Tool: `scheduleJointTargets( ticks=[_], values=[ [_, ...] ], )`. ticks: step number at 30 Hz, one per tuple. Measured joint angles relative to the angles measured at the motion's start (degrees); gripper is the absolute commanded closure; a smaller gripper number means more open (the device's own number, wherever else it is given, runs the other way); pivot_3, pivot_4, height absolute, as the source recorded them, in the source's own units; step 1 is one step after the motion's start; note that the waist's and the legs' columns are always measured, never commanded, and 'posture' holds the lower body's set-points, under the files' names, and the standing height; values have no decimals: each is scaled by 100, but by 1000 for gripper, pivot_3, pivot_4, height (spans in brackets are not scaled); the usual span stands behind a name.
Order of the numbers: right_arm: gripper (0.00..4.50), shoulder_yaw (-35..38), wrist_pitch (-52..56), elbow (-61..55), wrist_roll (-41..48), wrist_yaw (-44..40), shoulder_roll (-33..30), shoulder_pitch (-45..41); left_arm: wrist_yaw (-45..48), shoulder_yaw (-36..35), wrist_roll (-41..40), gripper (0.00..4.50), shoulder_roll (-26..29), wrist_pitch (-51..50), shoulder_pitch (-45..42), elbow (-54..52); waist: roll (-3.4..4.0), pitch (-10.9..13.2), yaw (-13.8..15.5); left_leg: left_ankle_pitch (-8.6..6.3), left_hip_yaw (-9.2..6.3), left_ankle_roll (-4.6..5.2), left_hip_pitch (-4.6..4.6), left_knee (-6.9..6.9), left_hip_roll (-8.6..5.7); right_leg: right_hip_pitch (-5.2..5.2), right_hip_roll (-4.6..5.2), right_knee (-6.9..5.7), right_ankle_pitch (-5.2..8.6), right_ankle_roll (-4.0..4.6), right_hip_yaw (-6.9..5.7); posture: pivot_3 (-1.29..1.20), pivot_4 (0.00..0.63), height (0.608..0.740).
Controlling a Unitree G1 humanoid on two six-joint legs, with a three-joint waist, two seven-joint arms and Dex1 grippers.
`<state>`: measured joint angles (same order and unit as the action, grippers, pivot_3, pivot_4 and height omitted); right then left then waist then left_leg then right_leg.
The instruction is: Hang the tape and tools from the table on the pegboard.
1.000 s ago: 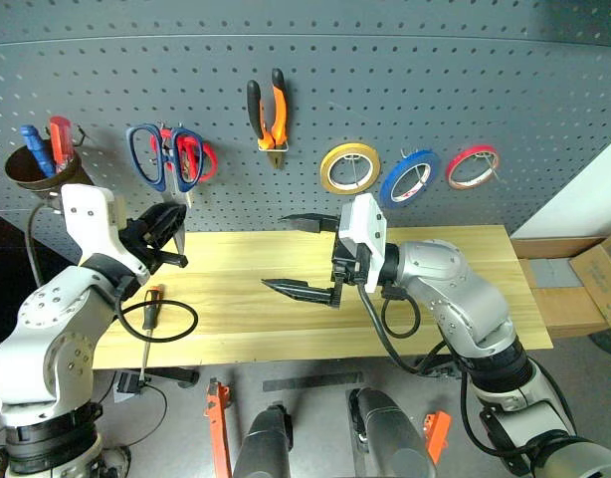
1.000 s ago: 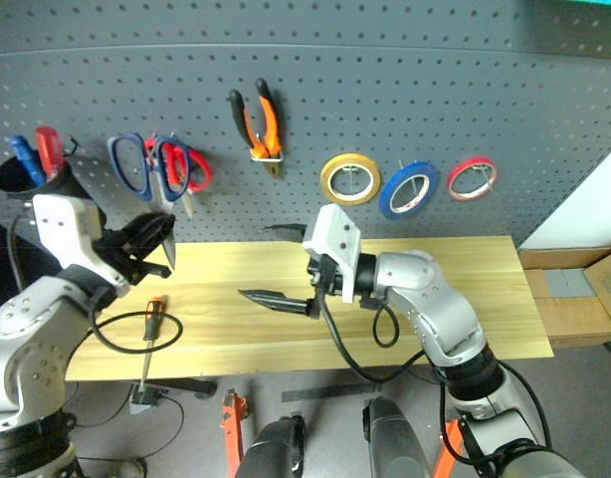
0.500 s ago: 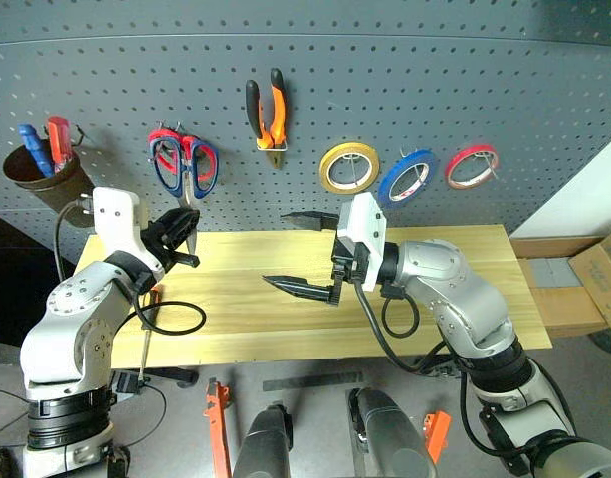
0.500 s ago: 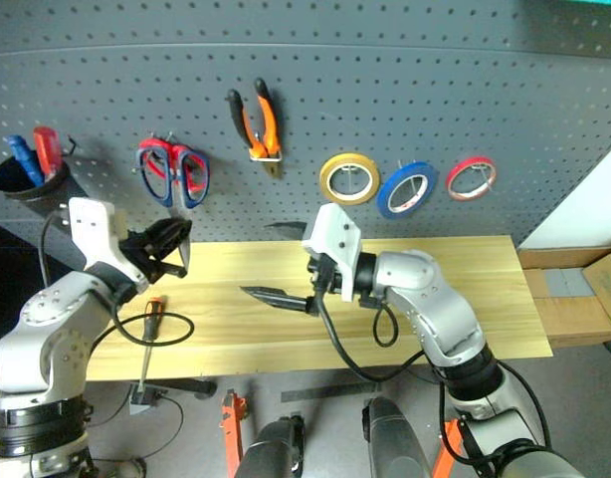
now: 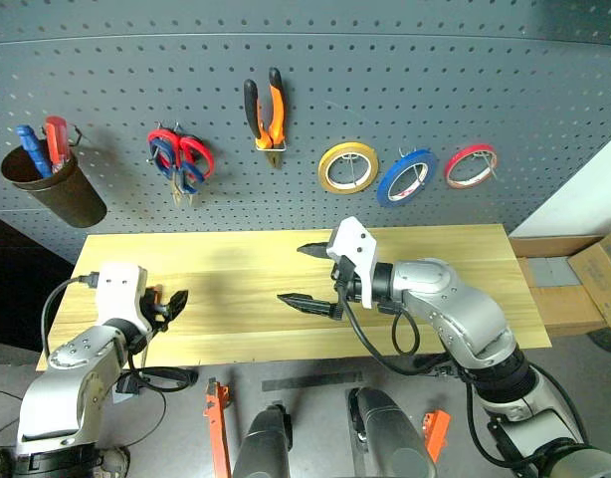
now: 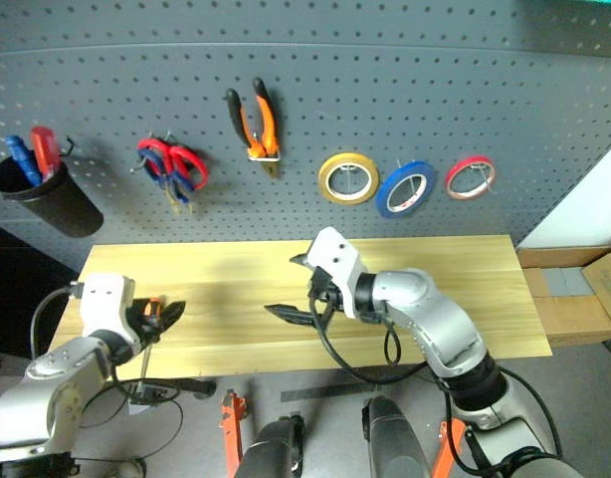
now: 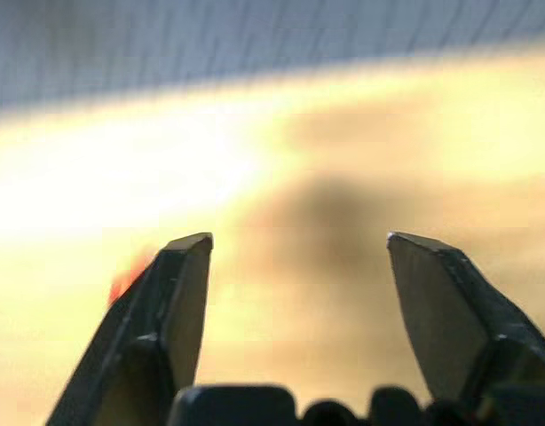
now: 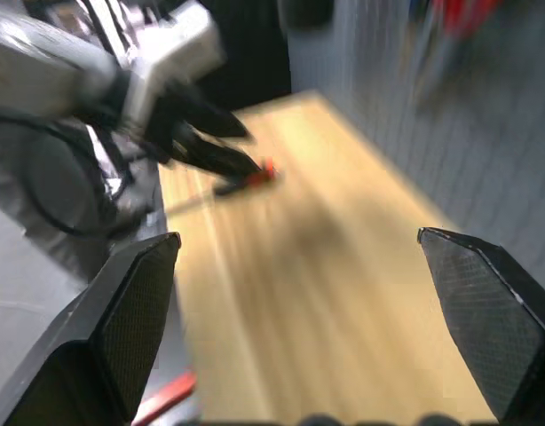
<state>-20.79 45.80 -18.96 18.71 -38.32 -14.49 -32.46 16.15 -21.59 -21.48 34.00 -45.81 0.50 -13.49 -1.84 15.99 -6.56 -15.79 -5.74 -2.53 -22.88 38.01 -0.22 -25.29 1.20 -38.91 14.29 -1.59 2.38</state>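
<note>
Now only the screwdriver [image 6: 149, 324] is left to hang. The pliers [image 5: 266, 112], the blue-handled scissors [image 5: 179, 169] and the blue tape [image 5: 406, 177] are on the pegboard [image 5: 485, 80], the scissors sharing a hook with a red-handled pair [image 5: 166, 141]. The screwdriver lies at the left end of the tabletop [image 5: 455, 289], at its near edge. Its orange-and-black handle rests on the wood and its thin shaft runs off over the near edge, so its long axis goes roughly from the pegboard side toward me.

My left hand [image 5: 164, 305] hangs low over that end of the tabletop, its fingers spread and grasping nothing, the fingertips just beside the handle. In the left wrist view a patch of orange shows by one fingertip [image 7: 188, 266], so I judge the handle sits a little off to one side of the gap, not yet between the fingers.

My right hand [image 5: 307, 274] hovers over the middle of the tabletop, fingers wide apart and empty, well apart from the screwdriver. My left hand is plainly the nearer one, and I judge it must shift sideways so the handle lies across the gap before it closes.
</note>
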Motion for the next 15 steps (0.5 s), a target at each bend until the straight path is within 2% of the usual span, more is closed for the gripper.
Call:
scheduleJointTargets(
  ticks=[6, 11, 15],
  values=[
    [0, 274, 1218, 4, 324, 573, 626, -367, 75, -371, -76, 1104, 310, -547, -214, 582, 5, 11, 4, 16, 8, -6, 8, 2, -5, 4, -6, -4, -2, 1, -12, -172, 301, 740],
    [0, 322, 1679, 182, 337, 1018, 1210, -664, 266, -252, 93, 1104, 684, -590, -561, 1575, 9, 41, -10, 15, 9, -6, 6, -9, -2, -4, -5, -5, -4, 2, -12, -185, 329, 740],
    [0, 128, 1654, 348, 206, 1303, 1430, -774, 396, -118, 212, 1104, 716, -350, -960, 2231, 17, 79, -8, 14, 9, -7, -1, -13, -3, -8, 0, 3, -4, 2, -12, -193, 345, 740]
  ],
)
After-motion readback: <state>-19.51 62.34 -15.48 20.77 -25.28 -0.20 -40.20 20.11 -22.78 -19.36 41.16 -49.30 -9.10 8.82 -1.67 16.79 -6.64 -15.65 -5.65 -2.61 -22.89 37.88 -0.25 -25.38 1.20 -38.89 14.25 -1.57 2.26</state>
